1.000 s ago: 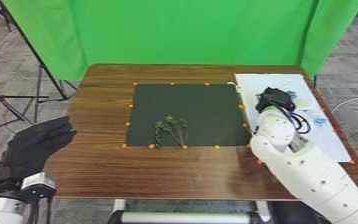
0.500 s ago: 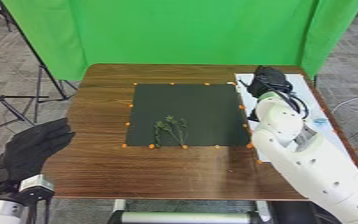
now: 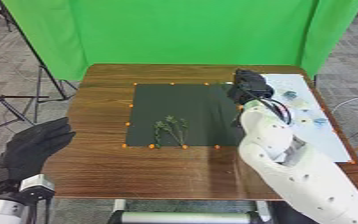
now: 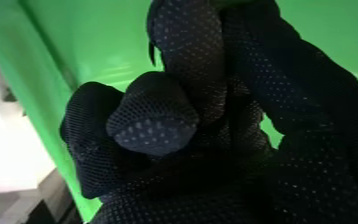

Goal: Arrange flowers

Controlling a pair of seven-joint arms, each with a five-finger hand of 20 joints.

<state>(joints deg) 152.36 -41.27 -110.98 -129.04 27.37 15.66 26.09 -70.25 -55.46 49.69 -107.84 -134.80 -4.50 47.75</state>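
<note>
At the dark mat's (image 3: pixel 158 102) far right corner: right hand (image 3: pixel 251 86), shifted left from over the white sheet (image 3: pixel 331 145). Grip unclear, can't tell. Left hand (image 3: pixel 31 147) open, off the table's (image 3: pixel 100 172) left side. Green sprigs (image 3: pixel 171 129) unmoved on mat's near part, tips facing far side, long axis roughly near-far. Thin stems, small leaves.

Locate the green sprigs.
In the head view, the green sprigs lie on the near half of the dark mat, mostly left of its middle, stems toward the orange markers along its near edge.
</note>
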